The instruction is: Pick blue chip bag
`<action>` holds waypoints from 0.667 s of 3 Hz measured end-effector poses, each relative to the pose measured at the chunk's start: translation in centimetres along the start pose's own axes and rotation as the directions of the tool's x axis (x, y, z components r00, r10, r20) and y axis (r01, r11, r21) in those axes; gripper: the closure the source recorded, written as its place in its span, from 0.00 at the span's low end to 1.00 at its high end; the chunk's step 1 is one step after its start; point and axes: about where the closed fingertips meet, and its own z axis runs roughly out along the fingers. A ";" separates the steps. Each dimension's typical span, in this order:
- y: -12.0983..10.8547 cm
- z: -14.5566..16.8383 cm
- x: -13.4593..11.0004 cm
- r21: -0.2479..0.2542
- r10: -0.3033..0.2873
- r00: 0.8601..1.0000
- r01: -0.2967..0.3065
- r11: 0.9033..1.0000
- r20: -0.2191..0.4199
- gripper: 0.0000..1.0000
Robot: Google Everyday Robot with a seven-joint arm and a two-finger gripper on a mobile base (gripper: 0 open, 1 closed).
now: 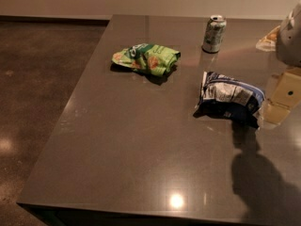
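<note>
Navy blue chip bag [229, 99], claw [275, 107] just beside its right end

Table [141, 140] bears can [214, 34], green bag [146, 58], blue chip bag [230, 98] beside pincer [275, 108].

The gripper [272, 111] hangs at the right edge of the table [117, 164], just beside the right end of the blue chip bag [228, 100], with the arm's pale housing [291, 32] above it closing off that side. Behind the bag stands the drink can [214, 34], upright and apart from it, and to the far left lies the green bag [146, 58], well apart. A bare lane runs between the two bags, and the whole front and left of the tabletop lies open.
</note>
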 end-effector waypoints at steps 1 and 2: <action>0.0 0.0 0.0 0.000 0.000 1.000 0.000 1.000 0.000 0.00; -0.1 0.3 0.0 -0.010 0.002 1.000 -0.002 1.000 -0.006 0.00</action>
